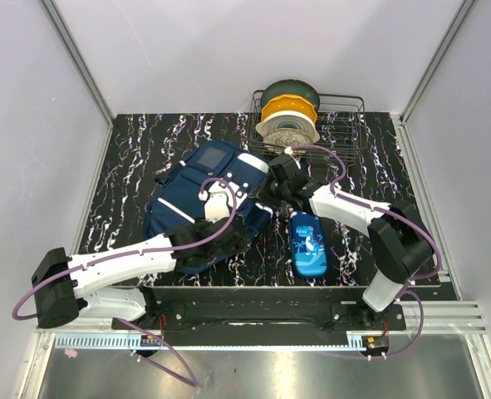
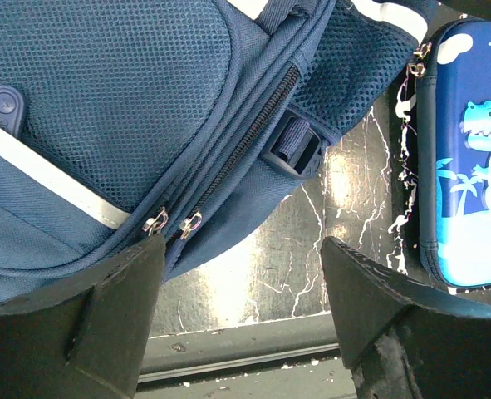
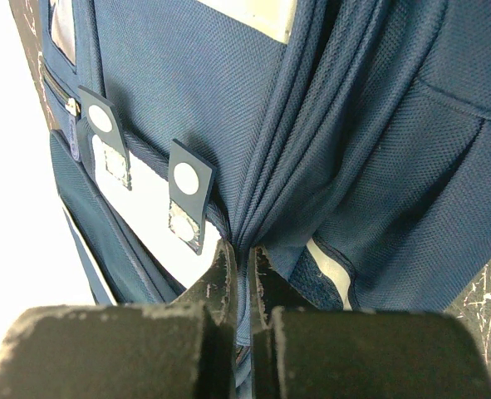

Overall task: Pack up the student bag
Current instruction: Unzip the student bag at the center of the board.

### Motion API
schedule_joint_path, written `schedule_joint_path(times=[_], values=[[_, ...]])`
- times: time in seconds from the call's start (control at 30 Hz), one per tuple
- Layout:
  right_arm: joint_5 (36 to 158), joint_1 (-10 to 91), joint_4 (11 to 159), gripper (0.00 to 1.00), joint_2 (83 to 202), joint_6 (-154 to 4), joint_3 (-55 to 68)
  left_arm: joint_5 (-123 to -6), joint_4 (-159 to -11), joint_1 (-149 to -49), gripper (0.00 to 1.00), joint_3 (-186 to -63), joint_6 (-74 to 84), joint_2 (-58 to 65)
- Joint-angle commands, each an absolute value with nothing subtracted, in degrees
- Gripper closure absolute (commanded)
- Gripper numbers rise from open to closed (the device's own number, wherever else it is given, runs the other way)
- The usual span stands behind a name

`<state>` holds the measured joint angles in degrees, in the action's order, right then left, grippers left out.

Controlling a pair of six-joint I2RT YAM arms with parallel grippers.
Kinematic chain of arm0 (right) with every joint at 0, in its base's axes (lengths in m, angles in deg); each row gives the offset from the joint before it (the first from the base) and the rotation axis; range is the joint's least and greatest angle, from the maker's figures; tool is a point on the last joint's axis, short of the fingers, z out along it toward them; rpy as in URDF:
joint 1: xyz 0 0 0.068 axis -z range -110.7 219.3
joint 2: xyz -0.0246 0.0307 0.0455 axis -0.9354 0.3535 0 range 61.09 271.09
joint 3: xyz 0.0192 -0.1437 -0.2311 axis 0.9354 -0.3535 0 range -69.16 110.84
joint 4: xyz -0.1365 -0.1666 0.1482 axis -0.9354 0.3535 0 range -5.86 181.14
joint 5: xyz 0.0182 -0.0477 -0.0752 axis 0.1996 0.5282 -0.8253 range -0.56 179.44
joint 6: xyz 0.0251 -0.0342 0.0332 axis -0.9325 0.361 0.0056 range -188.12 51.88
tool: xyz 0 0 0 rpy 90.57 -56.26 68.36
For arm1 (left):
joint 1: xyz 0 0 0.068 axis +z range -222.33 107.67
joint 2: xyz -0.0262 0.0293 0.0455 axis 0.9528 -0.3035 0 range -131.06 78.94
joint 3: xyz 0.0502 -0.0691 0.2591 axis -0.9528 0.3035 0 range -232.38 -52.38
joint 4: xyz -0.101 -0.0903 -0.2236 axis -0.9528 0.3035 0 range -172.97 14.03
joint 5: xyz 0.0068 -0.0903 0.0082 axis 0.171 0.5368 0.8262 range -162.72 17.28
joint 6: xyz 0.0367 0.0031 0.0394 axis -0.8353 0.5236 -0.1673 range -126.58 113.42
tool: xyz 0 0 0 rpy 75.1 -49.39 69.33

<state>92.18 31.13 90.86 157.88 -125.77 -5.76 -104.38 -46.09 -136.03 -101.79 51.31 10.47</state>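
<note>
The left arm (image 1: 120,262) lies low and almost flat over the near edge of the bench (image 1: 129,191), reaching from its base at the left toward the middle. The right arm (image 1: 353,208) rises from its base at the right, bends at the elbow and reaches to the left and away.

Between them lies the student bag (image 1: 203,179), on the middle of the bench and a little to the left. It is navy blue fabric with white patches and a thin white stripe, and its body looks soft and creased. In the left wrist view its mesh front, a closed zipper with two metal pulls (image 2: 155,221) and a dark buckle (image 2: 299,150) are visible.

The left gripper (image 2: 243,249) is at the near right corner of the bag. It stands wide and holds nothing; only bench surface shows between its fingers (image 2: 112,307), and the zipper pulls are just above the left one. The right gripper (image 3: 243,258) is at the right edge of the bag, closed tight on a fold of its blue fabric.

A bright blue pencil case (image 1: 309,243) with a dinosaur lies just right of the bag. A wire dish rack with plates and bowls is at the far side.
</note>
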Motion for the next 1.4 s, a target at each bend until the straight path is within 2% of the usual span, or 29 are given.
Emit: schedule_joint_path(times=[0.0, 0.6, 0.63, 0.67, 0.87, 1.03, 1.13, 1.2, 1.27, 1.37], values=[[94.18, 31.24, 91.52, 1.00, 156.63, -123.93, -5.35, -104.72, -47.98, -135.88, 0.21, -101.69, 50.02, 9.24], [93.92, 31.16, 91.87, 1.00, 155.92, -123.67, -5.52, -104.19, -43.07, -135.35, 0.25, -103.80, 49.93, 3.53], [93.92, 31.16, 91.78, 1.00, 155.92, -123.67, -5.52, -104.19, -42.81, -135.35, 0.33, -103.88, 50.11, 3.44], [93.92, 31.16, 91.87, 1.00, 155.92, -123.67, -5.52, -104.19, -42.37, -135.35, 0.37, -103.80, 50.19, 3.53], [94.09, 31.24, 91.87, 1.00, 156.10, -123.66, -5.26, -104.36, -41.23, -135.26, 0.44, -103.53, 50.20, 3.79], [94.18, 31.16, 91.87, 1.00, 156.10, -123.67, -5.17, -104.27, -40.17, -135.17, 0.60, -103.01, 50.28, 3.79], [94.01, 31.16, 91.96, 1.00, 156.19, -123.58, -5.17, -104.19, -40.34, -135.09, 0.60, -102.39, 50.28, 4.23], [94.01, 31.07, 92.05, 1.00, 156.36, -123.58, -5.08, -104.01, -40.43, -134.91, 0.54, -102.30, 50.28, 4.14], [94.18, 31.15, 91.96, 1.00, 156.36, -123.58, -5.00, -103.66, -40.60, -134.82, 0.43, -102.22, 50.37, 3.79], [94.27, 31.16, 92.05, 1.00, 156.36, -123.49, -4.82, -103.04, -41.66, -134.82, 0.46, -101.95, 50.28, 3.18]])
